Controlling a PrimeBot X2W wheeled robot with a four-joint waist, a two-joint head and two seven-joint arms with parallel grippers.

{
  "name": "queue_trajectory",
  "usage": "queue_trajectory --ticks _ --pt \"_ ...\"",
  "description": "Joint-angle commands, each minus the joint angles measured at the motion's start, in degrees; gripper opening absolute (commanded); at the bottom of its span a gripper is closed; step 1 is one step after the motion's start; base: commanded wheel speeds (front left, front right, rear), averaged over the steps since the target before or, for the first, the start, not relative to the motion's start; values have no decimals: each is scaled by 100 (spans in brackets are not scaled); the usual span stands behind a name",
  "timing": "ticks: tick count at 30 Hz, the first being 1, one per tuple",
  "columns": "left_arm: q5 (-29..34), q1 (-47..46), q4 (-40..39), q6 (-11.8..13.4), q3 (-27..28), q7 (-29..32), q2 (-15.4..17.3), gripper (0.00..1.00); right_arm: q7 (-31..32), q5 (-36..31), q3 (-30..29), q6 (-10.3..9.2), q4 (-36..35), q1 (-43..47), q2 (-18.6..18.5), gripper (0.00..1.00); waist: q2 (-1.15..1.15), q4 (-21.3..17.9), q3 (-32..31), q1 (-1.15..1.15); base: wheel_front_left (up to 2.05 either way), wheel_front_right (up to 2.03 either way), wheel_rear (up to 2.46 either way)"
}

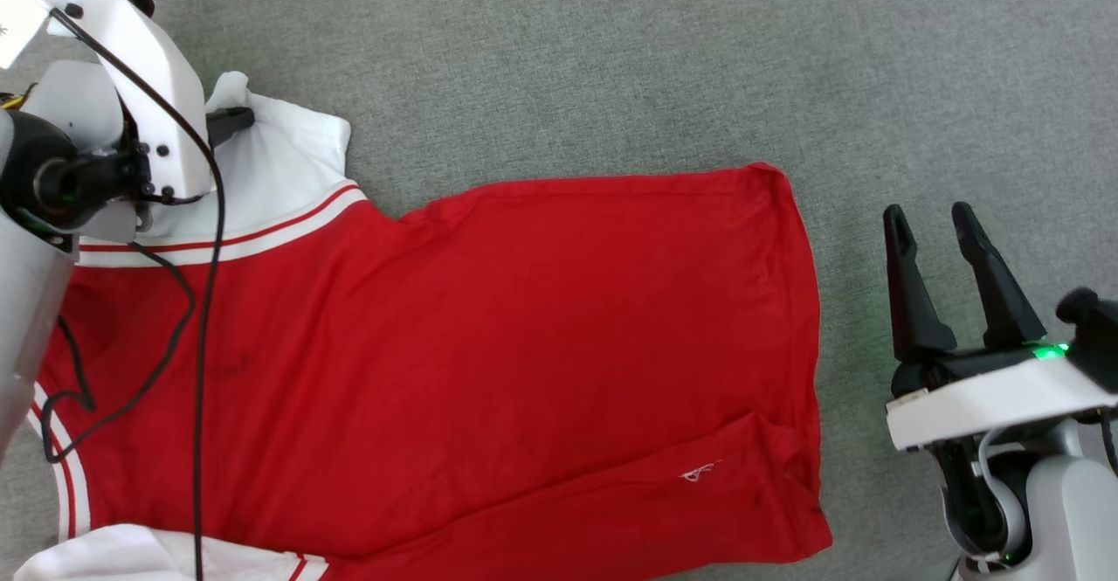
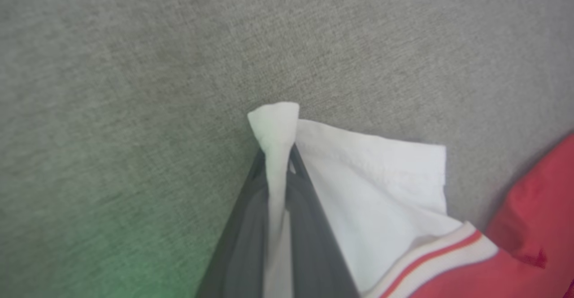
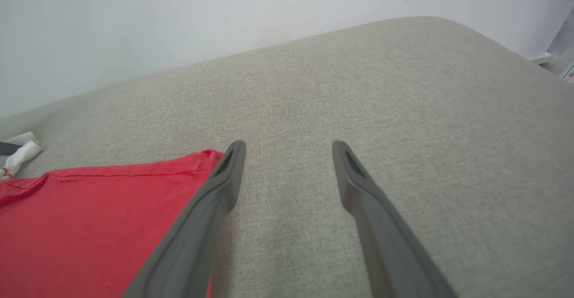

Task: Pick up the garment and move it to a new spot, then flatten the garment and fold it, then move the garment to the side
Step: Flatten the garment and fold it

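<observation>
Shirt lies spread on the grey pad, red back side up. I can make out no lettering. Its collar-and-sleeve end is toward my left arm and its hem toward my right. The body is mostly flat, with a diagonal crease low down near the hem and a small white stitched mark beside it.

Left gripper is at the far white sleeve. In the left wrist view the gripper is clenched on the sleeve: a pinch of white cloth stands up between the two dark fingers and pokes out past their tips. The rest of the sleeve drapes down to the pad, and the red-and-white stripe trim shows where it joins the red body.

Right gripper is released, fingers spread with nothing between them. It sits off the shirt's hem edge, over bare pad. The right wrist view shows the gripper the same way, with the shirt's far hem corner just beside one finger and bare pad between the tips.

The pad's far edge meets a white wall. The shirt stops short of that edge.

A second white sleeve shows at the near left of the head view.
</observation>
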Motion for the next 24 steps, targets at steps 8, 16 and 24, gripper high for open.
queue_trajectory --ticks 8,16,24 --pt "410 268 173 -74 -231 -804 -240 0 1217 302 262 -3 512 -608 -288 100 -1 263 -268 2 0 0 0" --pt "269 175 -185 -190 -137 -1121 -340 0 3101 634 690 -3 596 -1198 -968 100 -1 741 -467 2 0 0 0" --pt "332 272 -739 -244 -185 -1398 -292 0 4493 614 910 -4 1133 -1811 -1379 100 -1 1143 -466 2 0 0 0"
